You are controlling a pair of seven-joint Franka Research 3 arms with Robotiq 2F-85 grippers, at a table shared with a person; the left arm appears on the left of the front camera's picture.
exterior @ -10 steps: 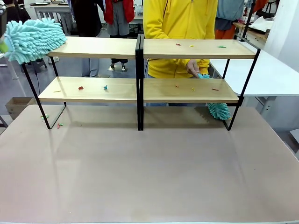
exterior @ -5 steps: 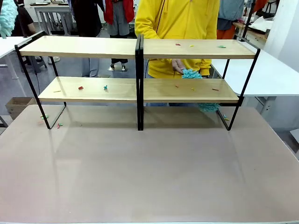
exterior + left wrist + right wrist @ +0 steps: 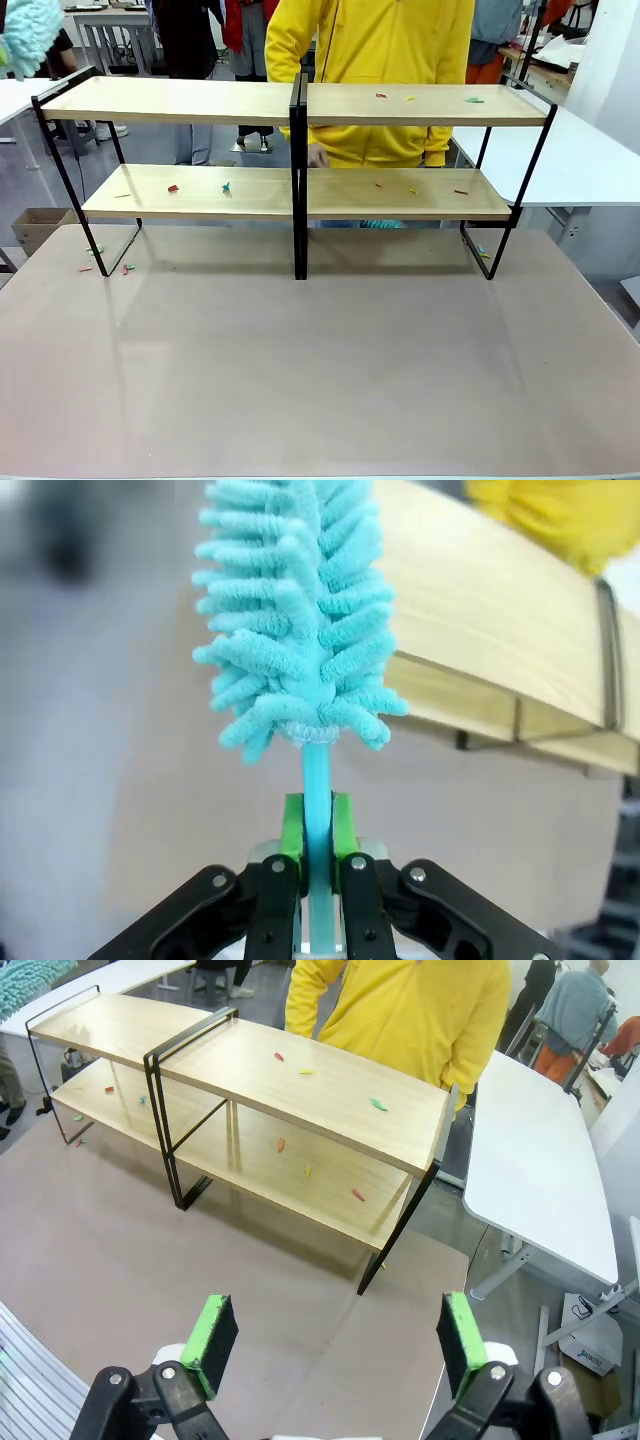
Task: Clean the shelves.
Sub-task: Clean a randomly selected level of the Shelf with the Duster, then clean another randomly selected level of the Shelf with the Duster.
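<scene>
Our left claw pinches the duster by its handle, beside the left end of the shelves, whose long axis runs along the counter's far edge. Our right claw hangs spread and empty, well back, so we judge the left arm nearer.

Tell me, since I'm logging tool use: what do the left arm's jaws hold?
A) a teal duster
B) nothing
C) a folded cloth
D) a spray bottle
A: the left jaws are shut on the thin handle of a fluffy teal duster.
</scene>
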